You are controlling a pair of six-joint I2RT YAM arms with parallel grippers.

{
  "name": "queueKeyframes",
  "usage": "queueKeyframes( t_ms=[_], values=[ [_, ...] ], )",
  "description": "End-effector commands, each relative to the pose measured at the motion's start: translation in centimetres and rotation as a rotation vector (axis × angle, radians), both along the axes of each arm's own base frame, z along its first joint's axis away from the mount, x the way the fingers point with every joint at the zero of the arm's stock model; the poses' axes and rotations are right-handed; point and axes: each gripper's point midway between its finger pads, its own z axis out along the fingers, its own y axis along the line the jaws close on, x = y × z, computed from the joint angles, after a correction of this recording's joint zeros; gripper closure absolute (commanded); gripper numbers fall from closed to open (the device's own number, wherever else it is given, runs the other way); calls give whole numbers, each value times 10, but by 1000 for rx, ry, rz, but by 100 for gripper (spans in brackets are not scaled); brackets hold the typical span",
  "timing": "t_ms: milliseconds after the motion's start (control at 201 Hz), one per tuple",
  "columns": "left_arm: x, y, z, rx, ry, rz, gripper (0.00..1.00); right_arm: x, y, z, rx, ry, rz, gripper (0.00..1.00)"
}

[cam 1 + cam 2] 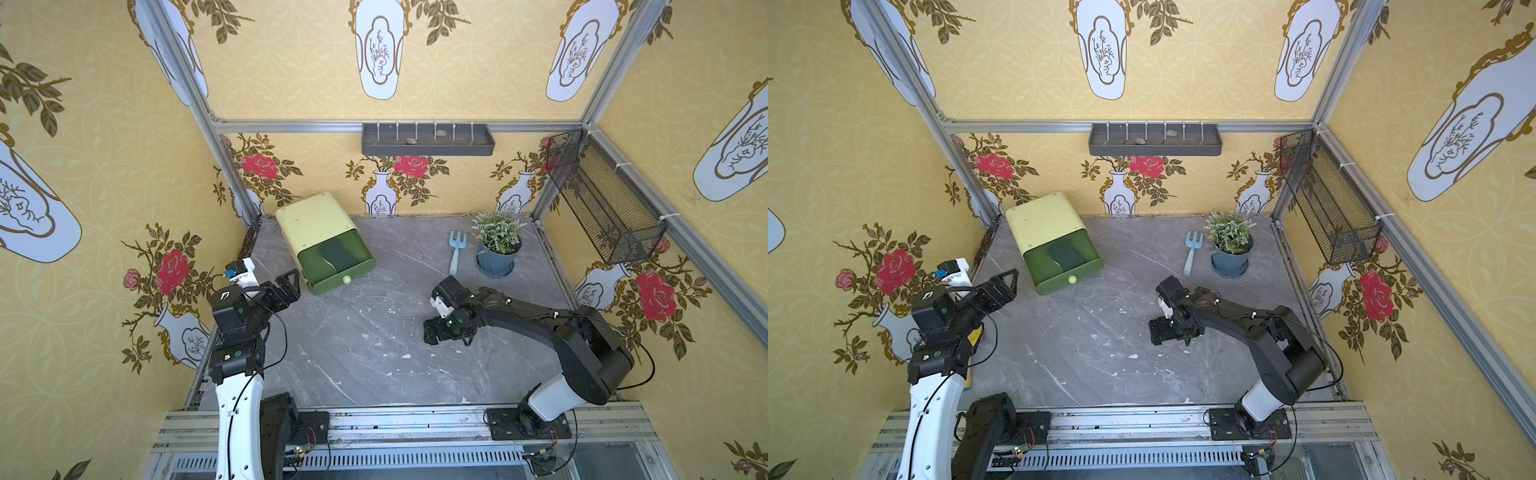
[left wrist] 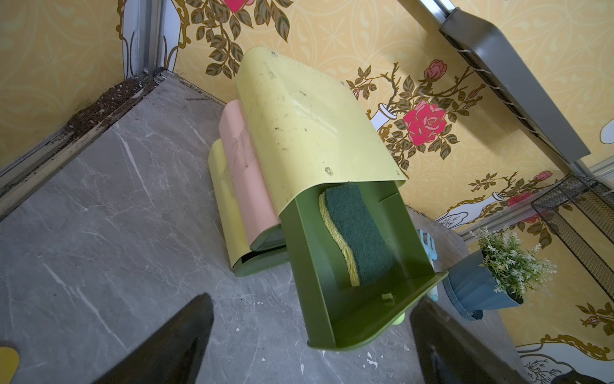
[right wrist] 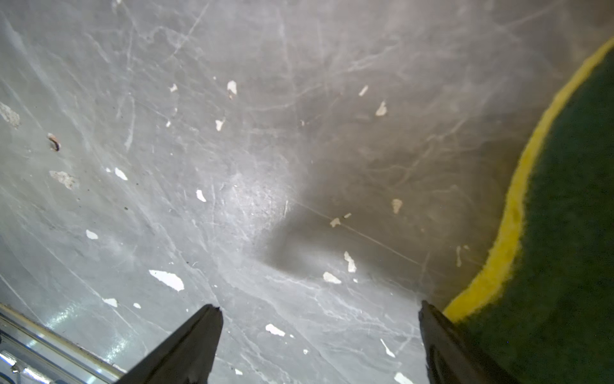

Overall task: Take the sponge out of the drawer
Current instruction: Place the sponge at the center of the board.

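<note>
Drawer unit: pale yellow-green drawer unit (image 1: 316, 220) at 11 o'clock on the table, near the back wall, set at an angle; the left wrist view shows a pink tier (image 2: 249, 173) and a yellow tier under its top shell
Drawer: dark green drawer (image 2: 309, 266) pulled out toward 5 o'clock, with a light green knob (image 1: 346, 279) on its front
Sponge: the sponge (image 2: 358, 232) lies flat inside the open drawer, its far end under the shell; wavy outline, dark green scouring face up, yellow foam edge below
Other containers: grey wall tray (image 1: 428, 139) at 12 o'clock holds two small pale lumps; black wire basket (image 1: 602, 199) at 2 o'clock, contents unclear; blue pot (image 1: 496, 259) at 1 o'clock holds a leafy plant, with a light blue hand fork (image 1: 456, 251) just beside it
Surface: grey marble-look table (image 1: 374, 353), scuffed and dotted with white chips
Room: yellow wallpaper with red roses and white vases, on an aluminium frame
Left gripper: left gripper (image 2: 310, 301) at 9 o'clock, pointing at the drawer front, fingers wide apart, holding nothing
Right gripper: right gripper (image 3: 319, 306) right of centre, low over the table, fingers wide apart with nothing between them; another green-and-yellow pad (image 3: 548, 232) lies beside one finger, contact unclear
</note>
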Motion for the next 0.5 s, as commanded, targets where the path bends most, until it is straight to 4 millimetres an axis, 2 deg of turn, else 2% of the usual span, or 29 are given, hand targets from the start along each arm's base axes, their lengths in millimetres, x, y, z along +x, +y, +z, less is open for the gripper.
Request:
queueKeyframes(
  t_ms=[0, 124, 209, 493],
  values=[
    [1, -1, 4, 8, -22, -10, 2, -1, -2, 3, -1, -5, -1, 5],
    [2, -1, 4, 8, -22, -10, 2, 2, 5, 13, 36, -23, 8, 5],
    [2, -1, 4, 8, -22, -10, 2, 8, 15, 28, 88, -50, 13, 5],
    [2, -1, 4, 6, -23, -12, 2, 45, 57, 95, 222, -200, 52, 5]
  ],
)
